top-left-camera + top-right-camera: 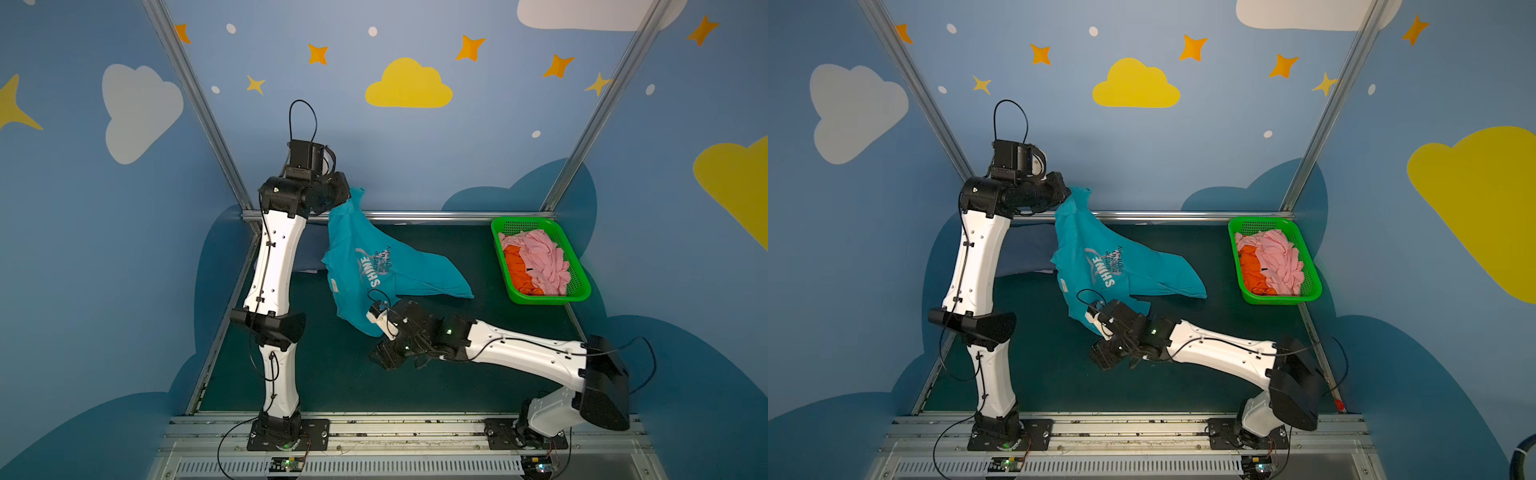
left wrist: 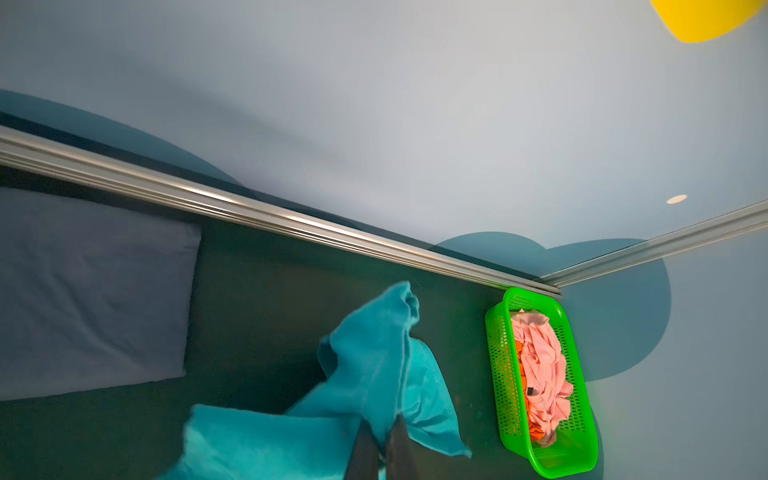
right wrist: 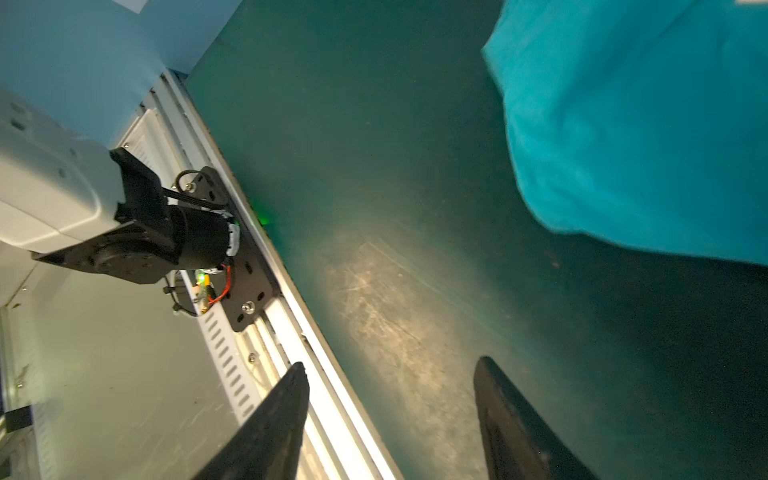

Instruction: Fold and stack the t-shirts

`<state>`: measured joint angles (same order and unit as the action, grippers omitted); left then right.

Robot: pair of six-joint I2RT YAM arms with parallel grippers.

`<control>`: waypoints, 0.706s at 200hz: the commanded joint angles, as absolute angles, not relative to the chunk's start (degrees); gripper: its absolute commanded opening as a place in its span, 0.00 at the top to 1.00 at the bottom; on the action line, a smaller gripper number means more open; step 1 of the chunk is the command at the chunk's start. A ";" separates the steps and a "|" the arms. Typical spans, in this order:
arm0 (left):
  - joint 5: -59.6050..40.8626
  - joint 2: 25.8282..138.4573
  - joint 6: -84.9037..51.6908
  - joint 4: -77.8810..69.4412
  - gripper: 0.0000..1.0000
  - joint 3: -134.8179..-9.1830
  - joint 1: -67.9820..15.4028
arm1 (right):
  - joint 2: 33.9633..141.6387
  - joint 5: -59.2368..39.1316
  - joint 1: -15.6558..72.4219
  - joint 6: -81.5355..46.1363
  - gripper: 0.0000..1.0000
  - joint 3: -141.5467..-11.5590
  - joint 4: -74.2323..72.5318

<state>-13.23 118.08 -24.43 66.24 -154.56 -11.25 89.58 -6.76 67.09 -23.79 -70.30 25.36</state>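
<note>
1. The slate-blue t-shirt (image 2: 91,291) lies flat as a rectangle on the dark table (image 1: 457,386). It sits far to the left of the green basket (image 1: 548,299), along the same back edge. In both top views the left arm and teal cloth hide most of it.
2. The left gripper (image 2: 383,436) is held high, well left of the basket. Its claw is pressed together on an upper tip of the teal t-shirt (image 1: 374,266).
3. The teal t-shirt hangs from that pinch, left of the basket.
   - Its long axis runs from the clamped tip, up by the back rail (image 1: 415,216), down toward the table's front.
   - The white "SHINE" print faces the top views, and its letters read along that axis, from the low end toward the clamped tip.
   - One pointed flap spreads sideways toward the basket and ends short of it.
   - I cannot tell whether the low end touches the table.
4. The right gripper (image 3: 390,363) sits left of the basket and nearer the front, just beside the shirt's low end. Its claw stands apart with nothing between the fingers.
5. In the basket, a crumpled pink t-shirt (image 1: 540,257) lies beside and partly over an orange t-shirt (image 1: 517,274).
</note>
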 commanded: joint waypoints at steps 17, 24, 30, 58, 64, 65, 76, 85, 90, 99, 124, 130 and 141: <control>-21.45 116.98 -23.03 68.20 0.96 -153.16 -11.85 | 88.77 -0.06 58.91 -20.44 0.33 -80.68 32.82; -22.31 116.43 -22.86 69.30 0.96 -152.68 -12.00 | 88.16 1.74 56.07 -19.46 0.33 -79.71 32.40; -22.72 115.69 -22.61 70.02 0.96 -151.94 -12.25 | 87.79 2.81 53.55 -19.04 0.33 -78.54 31.63; -21.12 108.46 -21.11 69.18 0.96 -142.33 -14.53 | 89.13 5.27 43.27 -20.54 0.35 -71.91 25.86; -21.01 106.35 -21.03 67.91 0.96 -139.17 -14.82 | 90.44 5.11 41.89 -20.41 0.35 -71.60 25.97; -21.05 106.00 -21.06 67.70 0.96 -138.67 -14.84 | 90.70 5.10 41.69 -20.45 0.35 -71.66 26.12; -21.50 102.13 -21.41 65.36 0.96 -133.12 -14.94 | 94.06 5.02 39.87 -20.85 0.34 -72.97 28.92; -21.55 99.18 -21.61 63.90 0.96 -129.01 -14.93 | 97.27 5.20 39.00 -20.38 0.30 -75.17 32.12; -21.52 97.58 -21.70 63.25 0.96 -126.91 -14.89 | 99.11 5.81 38.58 -20.47 0.27 -76.79 34.82; -21.24 94.85 -21.80 62.47 0.96 -123.77 -14.85 | 102.55 7.33 37.88 -22.81 0.22 -80.84 40.95; -20.18 87.91 -22.08 61.49 0.96 -115.53 -14.85 | 112.39 6.18 35.60 -23.45 0.18 -91.10 50.42; -19.97 86.20 -22.29 61.26 0.96 -113.53 -14.85 | 114.11 5.96 35.15 -23.42 0.18 -92.46 50.92; -19.72 83.13 -22.73 60.58 0.96 -109.64 -14.77 | 116.58 5.90 34.28 -23.68 0.18 -94.07 50.65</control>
